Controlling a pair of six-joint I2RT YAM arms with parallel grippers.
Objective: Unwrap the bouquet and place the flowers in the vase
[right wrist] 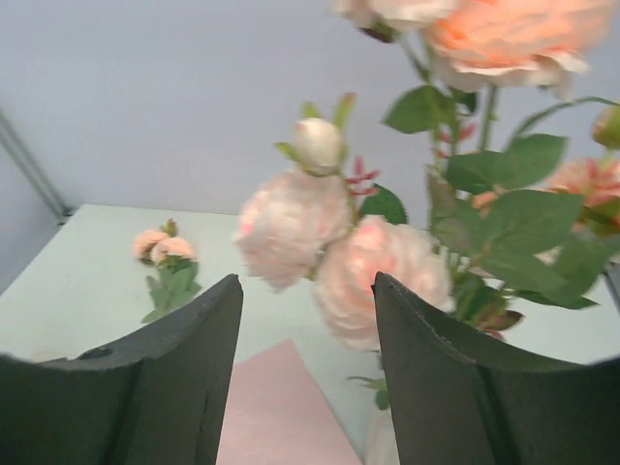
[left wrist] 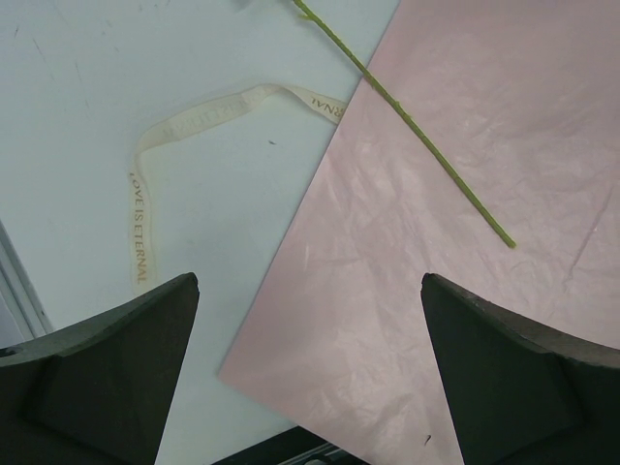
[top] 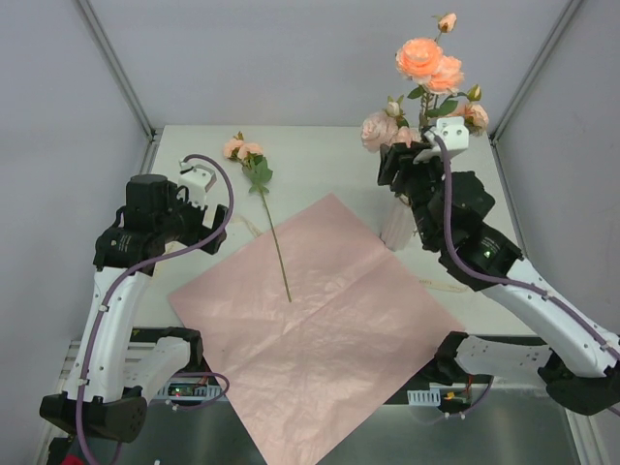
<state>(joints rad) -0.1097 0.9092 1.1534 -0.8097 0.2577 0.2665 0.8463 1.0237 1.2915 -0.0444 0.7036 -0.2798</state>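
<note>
The bouquet is apart. Its pink paper lies flat on the table. One of the flowers, a rose stem, lies across the paper's far corner, its blossoms on the bare table. The other flowers stand in the off-white vase, which is mostly hidden behind my right arm. My right gripper is open just beside the blooms, with nothing between its fingers. My left gripper hangs wide open and empty above the paper's left edge.
The loose cream ribbon curls on the table left of the paper. The lying stem crosses the sheet's upper part. Enclosure walls and metal posts ring the table. The paper's near corner overhangs the front edge.
</note>
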